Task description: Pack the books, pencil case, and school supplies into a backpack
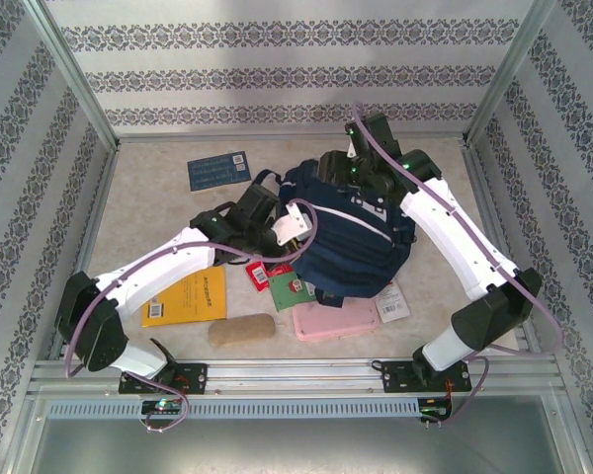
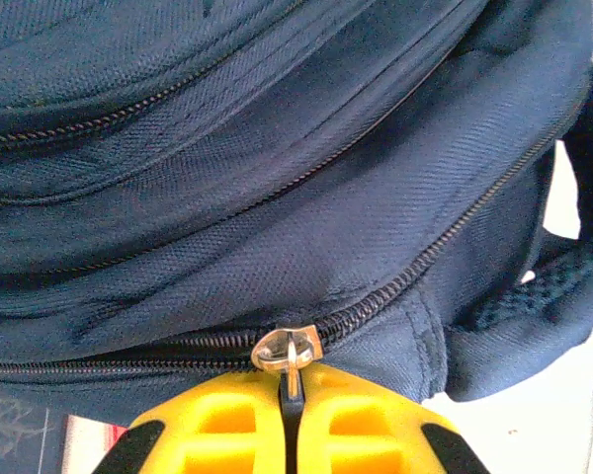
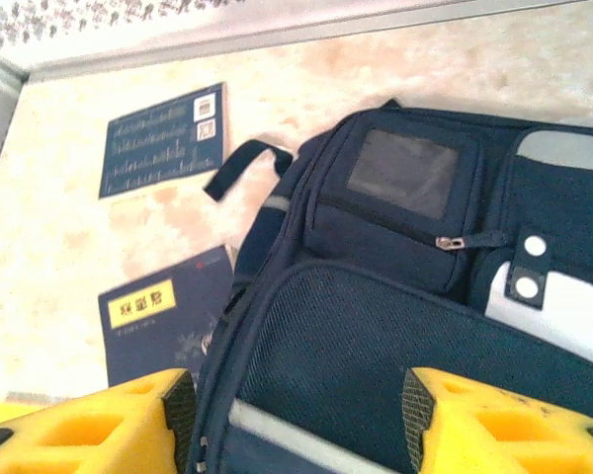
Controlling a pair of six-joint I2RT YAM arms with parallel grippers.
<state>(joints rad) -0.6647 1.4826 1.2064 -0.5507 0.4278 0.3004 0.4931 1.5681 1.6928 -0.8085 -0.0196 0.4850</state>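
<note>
Navy fabric takes up most of the middle of the table (image 1: 148, 207): the backpack (image 1: 361, 247) lies there on its side, and as far as I can see the zip at the left gripper is partly open. Nothing appears to be packed yet. The yellow book (image 1: 185, 296), the small green book (image 1: 293, 287), the red packet (image 1: 262, 271) and the white packet (image 1: 391, 302) lie along the near side of the bag. With them are a pink flat case (image 1: 336, 320) and a tan pouch (image 1: 242, 329), either of which could be the pencil case. Two dark blue books sit on the far left side, one (image 3: 163, 138) well clear of the bag and the other (image 3: 158, 321) partly tucked under its edge.

I judge the step in hand to be opening the bag. The left gripper (image 2: 292, 405) is closed tight on the metal zip pull (image 2: 293, 370), right at the slider, where the zip runs round a corner of the bag. The right gripper (image 3: 292, 425) hangs over the far end of the bag above the mesh pocket. Its yellow fingers (image 3: 89, 430) are spread wide and hold nothing.

The next move looks like a two-handed one. The left arm would draw the pull along the line of the teeth, following the curve rather than tugging outward. The soft bag will likely slide or bunch, so the right gripper would need to come down and pinch or press it as a counter-hold.
</note>
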